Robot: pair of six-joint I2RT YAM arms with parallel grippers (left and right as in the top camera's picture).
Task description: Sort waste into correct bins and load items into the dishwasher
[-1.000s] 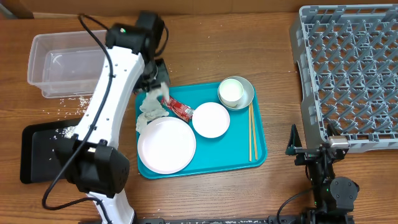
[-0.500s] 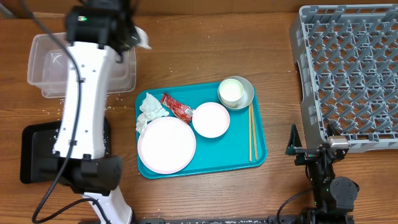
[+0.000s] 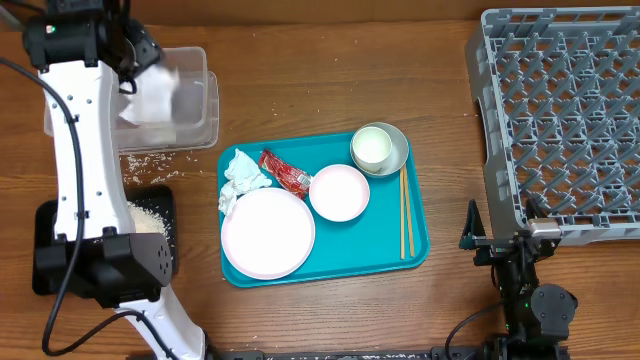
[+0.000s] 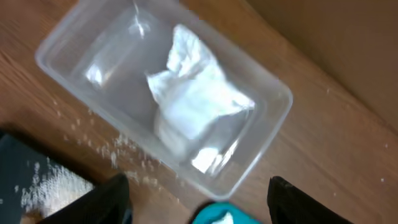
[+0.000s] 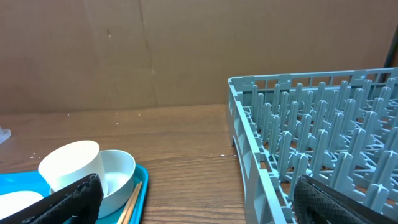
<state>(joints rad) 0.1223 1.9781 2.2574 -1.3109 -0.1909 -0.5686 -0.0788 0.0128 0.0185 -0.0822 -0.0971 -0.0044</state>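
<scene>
A crumpled white napkin [image 4: 196,102] lies loose inside the clear tub [image 4: 68,37], below my left gripper [image 4: 199,208]. That gripper is open and its dark fingers [image 4: 106,202] hold nothing. From overhead, the left gripper [image 3: 135,62] hovers over the tub [image 3: 195,110] and the napkin [image 3: 150,95]. On the teal tray [image 3: 415,245] lie another napkin [image 3: 240,175], a red wrapper [image 3: 285,172], a large plate [image 3: 267,232], a small plate [image 3: 339,192], a cup [image 3: 373,146] in a pale bowl [image 3: 398,150], and chopsticks [image 3: 405,210]. My right gripper [image 5: 205,208] is open and empty, well above the table beside the grey rack [image 5: 311,143].
The black tray [image 3: 55,245] at the left front carries a pile of rice [image 3: 150,215], and loose grains [image 3: 140,160] lie on the wood by the tub. The dish rack [image 3: 560,120] fills the right back. The right arm [image 3: 515,260] stands at the front right.
My left arm swung from the teal tray up and left to the clear tub with a napkin. Its jaws then opened and the napkin dropped into the tub. The right arm kept still.
</scene>
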